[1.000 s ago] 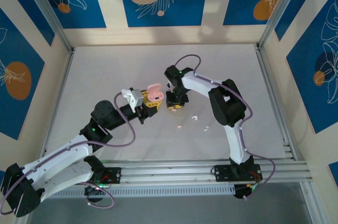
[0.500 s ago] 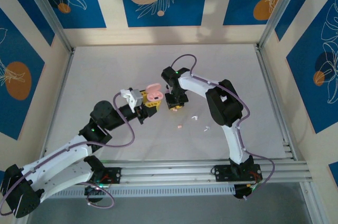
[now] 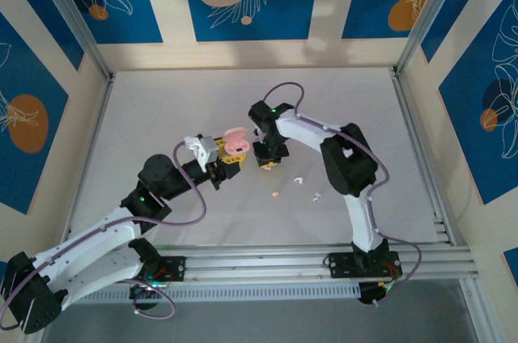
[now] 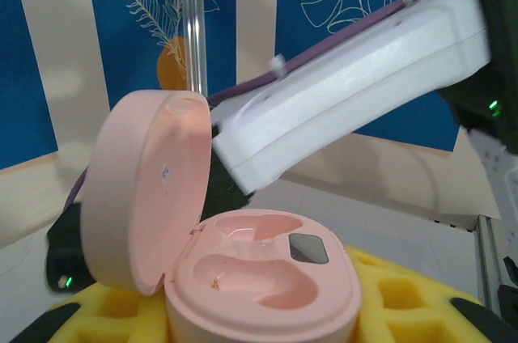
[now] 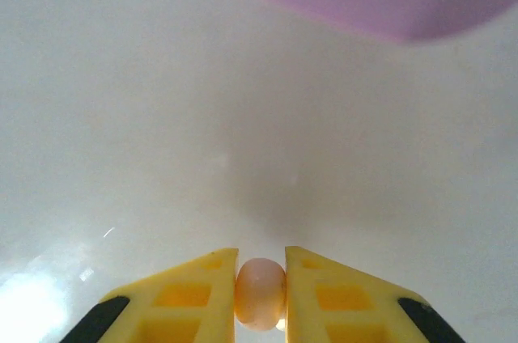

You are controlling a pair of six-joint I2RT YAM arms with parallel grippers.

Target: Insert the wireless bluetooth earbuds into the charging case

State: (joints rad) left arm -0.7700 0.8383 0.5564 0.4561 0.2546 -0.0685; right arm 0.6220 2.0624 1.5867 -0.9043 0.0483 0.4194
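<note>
**Left gripper holds the open case; right gripper holds one earbud.**

High above the white table (image 3: 162, 116), the left gripper (image 3: 231, 157) is clamped on the pink charging case (image 4: 267, 286). The case sits upright between yellow fingers (image 4: 405, 298), its lid (image 4: 142, 197) hinged open and its two moulded wells facing up. The right gripper (image 3: 265, 157) stands lower than the case, on its right, with the jaws clenched on a pale pink earbud (image 5: 261, 290) at the fingertips. Three loose earbuds (image 3: 278, 194) lie on the table near the right arm, apart from one another.
</note>
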